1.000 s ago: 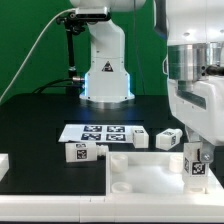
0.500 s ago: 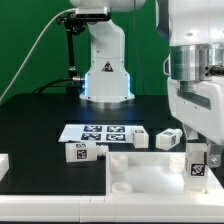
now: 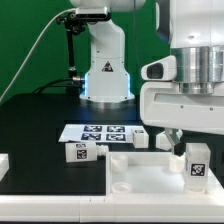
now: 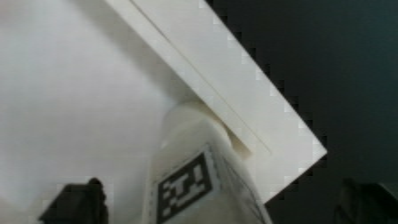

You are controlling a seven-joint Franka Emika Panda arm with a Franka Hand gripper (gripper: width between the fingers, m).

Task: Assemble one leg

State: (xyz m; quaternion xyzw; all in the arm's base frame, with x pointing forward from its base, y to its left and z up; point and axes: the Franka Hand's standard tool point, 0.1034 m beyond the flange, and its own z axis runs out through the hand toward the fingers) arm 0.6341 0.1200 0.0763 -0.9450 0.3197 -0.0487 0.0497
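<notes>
One leg point(image 3: 197, 163), a small white block with a black-and-white tag, stands upright at the wide white tray-shaped piece's point(image 3: 135, 172) corner on the exterior view's right. My gripper point(image 3: 196, 148) hangs straight down over this leg, broad side to the camera. In the wrist view the leg point(image 4: 210, 170) rises between the two dark fingertips point(image 4: 80, 203). A strip of the tray point(image 4: 89, 100) shows between one fingertip and the leg, so my gripper point(image 4: 222, 205) looks open around it.
Three more legs lie on the black table: one point(image 3: 80, 152) left of the tray and two point(image 3: 139, 139) point(image 3: 168, 138) behind it. The marker board point(image 3: 100, 131) lies further back, before the robot base point(image 3: 105, 75). A white part point(image 3: 3, 165) sits at the left edge.
The hand has turned about its vertical axis and now shows its broad side. The leg stands in the same spot at the tray's corner, with more of it uncovered.
</notes>
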